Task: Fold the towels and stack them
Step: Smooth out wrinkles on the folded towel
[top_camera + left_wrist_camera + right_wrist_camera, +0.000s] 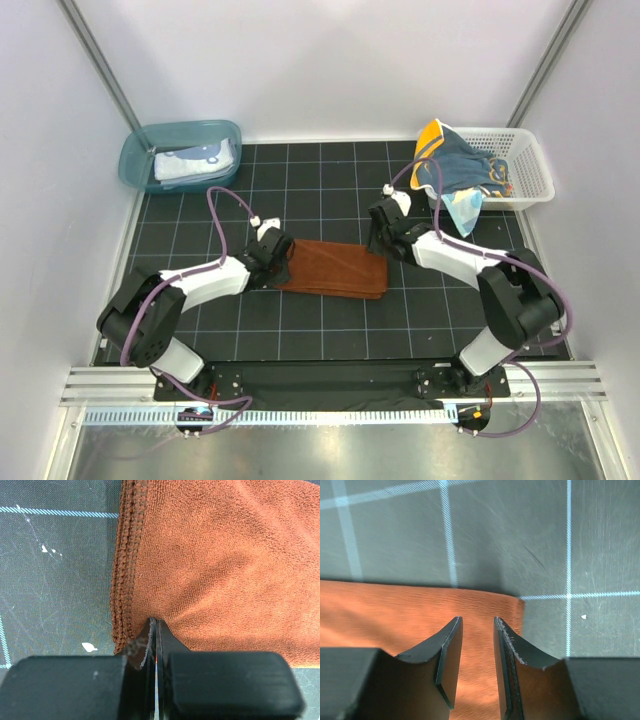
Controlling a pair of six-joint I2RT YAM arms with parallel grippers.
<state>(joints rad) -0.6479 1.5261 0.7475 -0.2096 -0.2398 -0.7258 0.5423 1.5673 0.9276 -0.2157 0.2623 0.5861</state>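
A rust-brown terry towel (335, 268) lies folded into a long strip in the middle of the black grid mat. My left gripper (278, 262) is at its left end. In the left wrist view the jaws (156, 622) are shut on a pinch of the towel (225, 565) beside its stacked hem, and the cloth puckers at the tips. My right gripper (378, 240) hovers over the right end. In the right wrist view it stands open (477, 622) above the towel (395, 610) near its far corner, with nothing between the fingers. More towels, navy with yellow-orange border and teal (465, 175), are heaped in the basket.
A white lattice basket (530, 160) stands at the back right, with towels hanging over its left rim. A teal plastic tub (135, 150) at the back left holds a folded pale blue and white towel (195, 163). White walls enclose the mat on three sides.
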